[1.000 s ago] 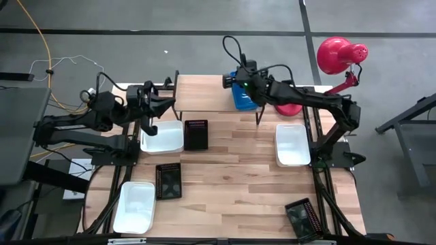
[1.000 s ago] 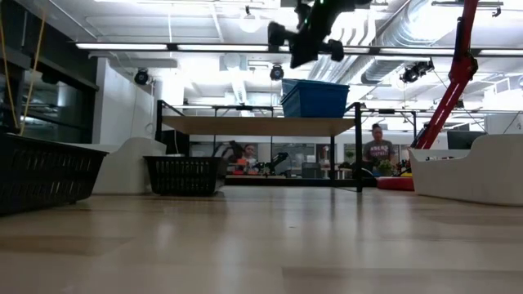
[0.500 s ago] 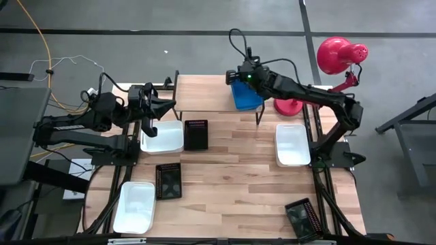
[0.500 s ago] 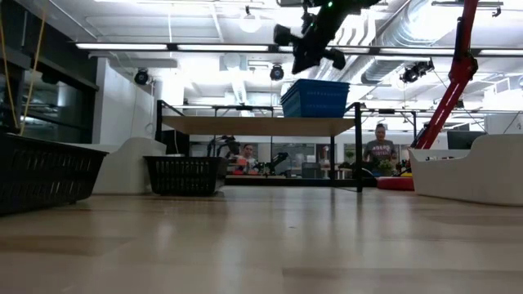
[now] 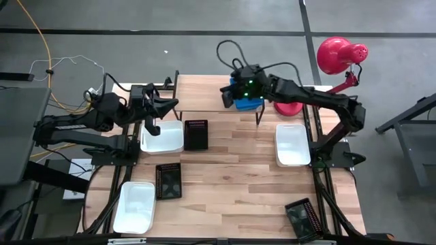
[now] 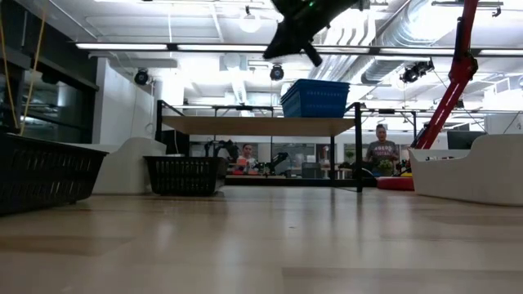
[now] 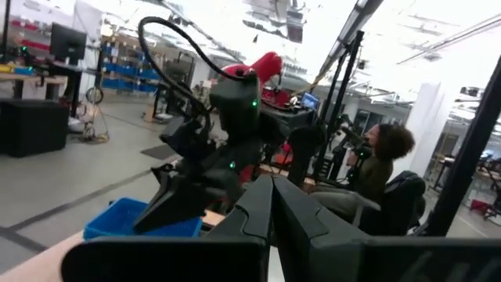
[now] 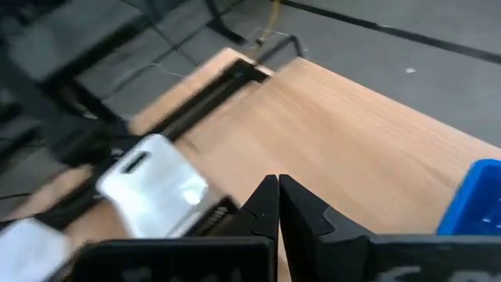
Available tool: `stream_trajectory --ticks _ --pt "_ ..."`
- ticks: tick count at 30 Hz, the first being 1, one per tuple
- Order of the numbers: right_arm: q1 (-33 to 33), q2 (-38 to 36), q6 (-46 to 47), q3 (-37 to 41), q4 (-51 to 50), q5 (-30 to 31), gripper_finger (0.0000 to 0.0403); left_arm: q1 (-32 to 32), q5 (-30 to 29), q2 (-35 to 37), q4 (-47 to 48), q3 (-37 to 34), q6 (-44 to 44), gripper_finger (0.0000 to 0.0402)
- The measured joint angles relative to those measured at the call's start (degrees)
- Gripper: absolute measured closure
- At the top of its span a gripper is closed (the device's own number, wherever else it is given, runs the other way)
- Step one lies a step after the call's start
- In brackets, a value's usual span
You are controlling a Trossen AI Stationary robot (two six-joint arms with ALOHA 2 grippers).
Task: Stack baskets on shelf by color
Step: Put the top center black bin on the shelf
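A bright blue basket (image 5: 250,103) stands flat on the right end of the shelf (image 5: 201,92), and shows in the low view as the blue basket (image 6: 315,97) on the shelf (image 6: 257,125). My right gripper (image 5: 225,92) hovers shut above the shelf, just left of that basket and clear of it; in its wrist view the right gripper (image 8: 278,186) looks down on the plank with the blue basket (image 8: 474,200) at the edge. My left gripper (image 5: 163,109) waits shut above a white basket (image 5: 162,136), and its wrist view (image 7: 271,188) faces the right arm.
On the tabletop lie two more white baskets (image 5: 293,144) (image 5: 135,206) and three black baskets (image 5: 196,134) (image 5: 168,180) (image 5: 303,218). A red lamp (image 5: 337,54) stands past the far right corner. The left and middle of the shelf top are bare wood. People sit in the room beyond.
My right gripper has moved toward the table's near side and slightly left, and turned so it now points left and down over the shelf. The blue basket has stayed where it stood on the shelf.
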State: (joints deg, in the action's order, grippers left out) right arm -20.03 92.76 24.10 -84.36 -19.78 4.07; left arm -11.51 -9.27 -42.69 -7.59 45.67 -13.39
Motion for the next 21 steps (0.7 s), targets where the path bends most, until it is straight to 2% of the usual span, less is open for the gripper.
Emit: stream_trajectory --ticks 8,21 --pt "-0.6 4.6 -1.4 0.0 -0.7 13.8 0.0403 0.0 -1.6 -1.0 0.0 0.0 -0.1 0.0401" --pt "-1.3 5.5 -3.6 0.0 -4.0 18.8 0.0403 0.0 -3.0 -0.9 0.0 0.0 0.0 0.0401"
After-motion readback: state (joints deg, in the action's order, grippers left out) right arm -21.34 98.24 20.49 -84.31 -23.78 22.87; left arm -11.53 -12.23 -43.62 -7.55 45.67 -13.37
